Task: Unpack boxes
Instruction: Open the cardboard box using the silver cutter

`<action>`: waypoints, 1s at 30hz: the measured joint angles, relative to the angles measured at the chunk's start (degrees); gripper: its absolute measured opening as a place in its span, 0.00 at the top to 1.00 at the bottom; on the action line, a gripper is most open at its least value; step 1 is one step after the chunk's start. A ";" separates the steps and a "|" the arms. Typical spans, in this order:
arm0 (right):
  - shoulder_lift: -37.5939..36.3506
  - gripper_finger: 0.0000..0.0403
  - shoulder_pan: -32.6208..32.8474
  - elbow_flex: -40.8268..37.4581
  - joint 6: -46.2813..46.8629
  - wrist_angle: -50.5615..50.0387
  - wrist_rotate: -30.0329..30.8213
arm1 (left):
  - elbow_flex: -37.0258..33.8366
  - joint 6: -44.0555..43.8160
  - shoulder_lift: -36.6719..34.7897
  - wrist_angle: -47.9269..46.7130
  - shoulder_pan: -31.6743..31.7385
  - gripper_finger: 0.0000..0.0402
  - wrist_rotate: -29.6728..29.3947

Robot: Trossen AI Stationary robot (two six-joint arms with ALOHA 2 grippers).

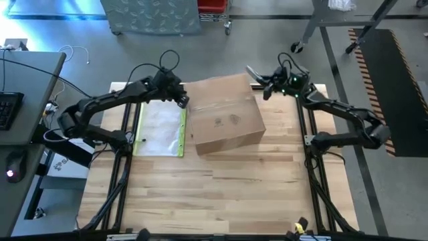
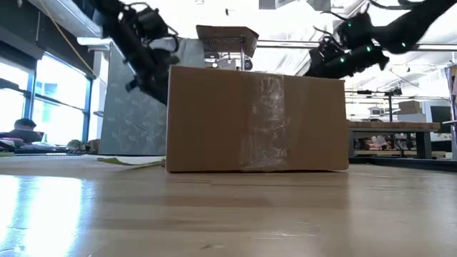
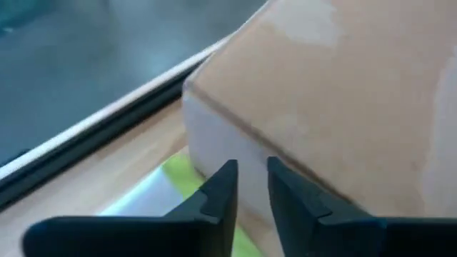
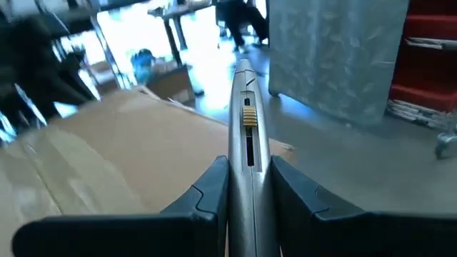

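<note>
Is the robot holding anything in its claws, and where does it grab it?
The right claw is shut on a silver box cutter, gripping its handle end. The left claw holds nothing, beside the box.

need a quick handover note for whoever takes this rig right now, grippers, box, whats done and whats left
Right gripper: shut on a silver utility knife, raised over the far right corner of the box.
Left gripper: at the box's far left corner, fingers close together with a narrow gap, nothing seen between them.
Box: mid-table, flaps down, clear tape in place across the top and down the front.
Clear sleeve with yellow edge: flat on the table, left of the box.
Done: knife in hand.
Left: cut the tape, open the flaps, unpack.
</note>
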 joint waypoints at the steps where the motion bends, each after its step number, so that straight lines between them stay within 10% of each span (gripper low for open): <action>1: -0.08 0.85 0.19 -1.47 1.65 2.09 0.45 | -1.24 -0.27 0.96 3.26 0.43 0.90 0.58; 11: -0.21 0.85 12.31 -12.64 15.41 15.57 4.96 | -3.40 0.52 10.55 31.95 4.98 0.99 6.56; 18: -0.20 0.85 23.65 -12.80 18.22 19.25 7.47 | -0.45 5.95 8.73 33.19 8.97 1.00 9.40; 30: -5.85 0.85 13.10 -1.40 3.78 9.71 14.90 | 1.45 10.55 -4.76 22.28 4.78 1.00 14.57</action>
